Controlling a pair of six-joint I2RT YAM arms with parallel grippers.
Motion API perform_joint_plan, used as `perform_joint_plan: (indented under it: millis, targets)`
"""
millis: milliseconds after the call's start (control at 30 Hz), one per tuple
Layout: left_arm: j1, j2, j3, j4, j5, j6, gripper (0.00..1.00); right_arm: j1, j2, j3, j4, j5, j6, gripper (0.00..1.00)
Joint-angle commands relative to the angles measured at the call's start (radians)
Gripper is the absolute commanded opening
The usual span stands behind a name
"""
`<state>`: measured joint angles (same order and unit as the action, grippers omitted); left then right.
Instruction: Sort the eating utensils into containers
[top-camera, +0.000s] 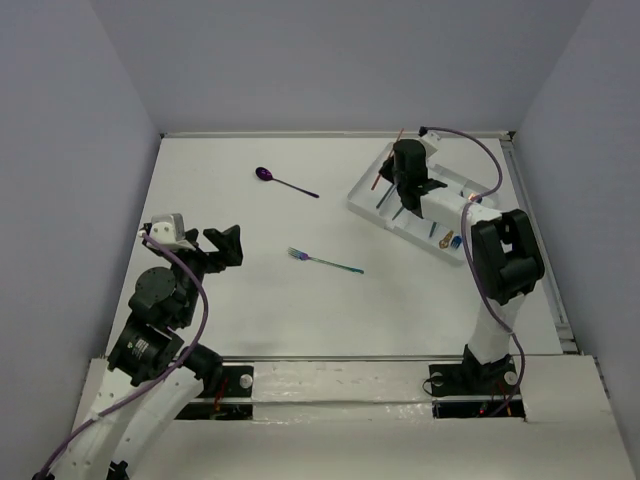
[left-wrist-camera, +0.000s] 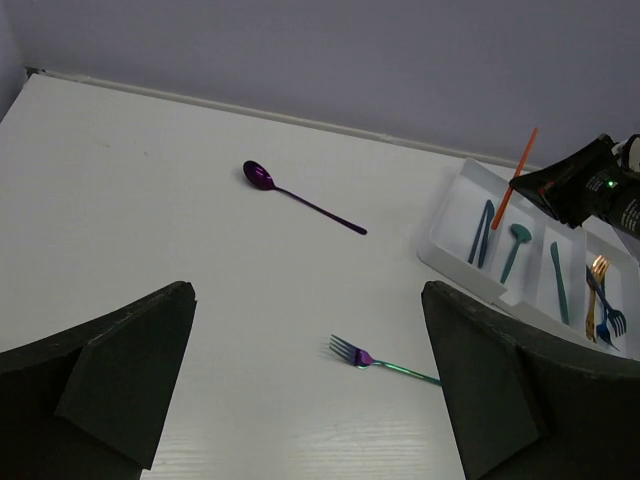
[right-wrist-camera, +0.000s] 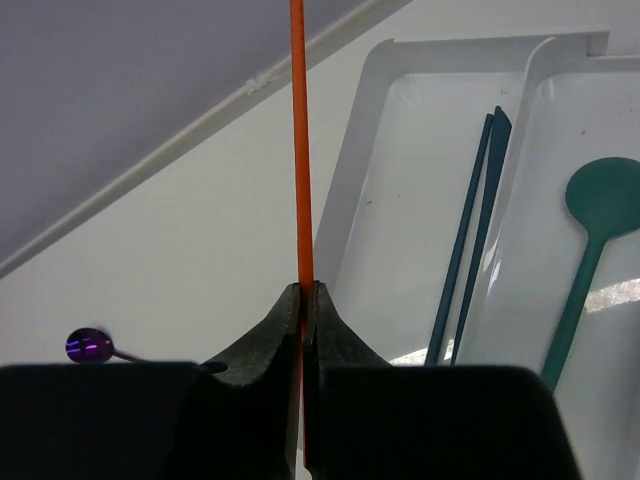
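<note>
My right gripper (right-wrist-camera: 309, 292) is shut on a red-orange stick (right-wrist-camera: 298, 140) and holds it above the left end of the white tray (top-camera: 372, 207). The stick also shows in the top view (top-camera: 388, 158) and in the left wrist view (left-wrist-camera: 515, 177). The tray's compartments hold two teal sticks (right-wrist-camera: 468, 240), a teal spoon (right-wrist-camera: 590, 240), another teal piece (left-wrist-camera: 558, 281), and gold (left-wrist-camera: 596, 290) and blue (left-wrist-camera: 610, 315) utensils. A purple spoon (top-camera: 284, 181) and a teal-purple fork (top-camera: 322, 260) lie on the table. My left gripper (left-wrist-camera: 300, 380) is open and empty, just short of the fork (left-wrist-camera: 380, 360).
Grey walls close in the white table (top-camera: 240, 300) at the back and on both sides. A raised rail (top-camera: 540, 240) runs along the table's right edge. The right arm (top-camera: 500, 270) stands beside the tray's near end.
</note>
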<state>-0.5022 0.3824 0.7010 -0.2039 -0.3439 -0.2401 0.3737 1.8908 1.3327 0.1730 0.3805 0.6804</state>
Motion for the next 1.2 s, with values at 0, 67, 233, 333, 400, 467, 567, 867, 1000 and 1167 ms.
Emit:
perform_joint_plan:
  millis: [0, 67, 233, 333, 400, 467, 567, 867, 1000, 1167]
  targets:
    - [0.004, -0.007, -0.001, 0.058, 0.005, 0.013, 0.99, -0.015, 0.025, 0.026, 0.074, 0.044, 0.145, 0.0]
    - [0.004, -0.008, -0.001, 0.057, 0.005, 0.013, 0.99, -0.024, 0.039, 0.042, 0.059, 0.052, 0.163, 0.0]
    - [0.004, -0.008, -0.001, 0.058, 0.006, 0.013, 0.99, -0.024, 0.079, 0.063, 0.013, 0.055, 0.192, 0.02]
    - [0.004, -0.008, -0.001, 0.058, 0.006, 0.012, 0.99, -0.024, 0.087, 0.06, 0.014, 0.049, 0.2, 0.1]
    - [0.004, -0.007, -0.001, 0.058, 0.006, 0.013, 0.99, -0.033, 0.093, 0.063, 0.014, 0.037, 0.193, 0.16]
    - [0.004, -0.007, -0.001, 0.058, 0.006, 0.013, 0.99, -0.033, 0.094, 0.069, 0.013, 0.035, 0.18, 0.21]
    - [0.004, -0.007, -0.001, 0.058, 0.006, 0.013, 0.99, -0.033, 0.09, 0.071, 0.01, 0.031, 0.17, 0.33]
    - [0.004, -0.008, -0.001, 0.057, 0.003, 0.012, 0.99, -0.033, 0.021, 0.033, 0.042, -0.093, 0.016, 0.5]
    - [0.004, -0.007, -0.001, 0.057, 0.0, 0.012, 0.99, -0.033, -0.048, -0.021, 0.008, -0.267, -0.167, 0.45]
    - [0.004, 0.003, -0.001, 0.055, 0.0, 0.012, 0.99, 0.036, -0.119, -0.043, -0.194, -0.583, -0.393, 0.4]
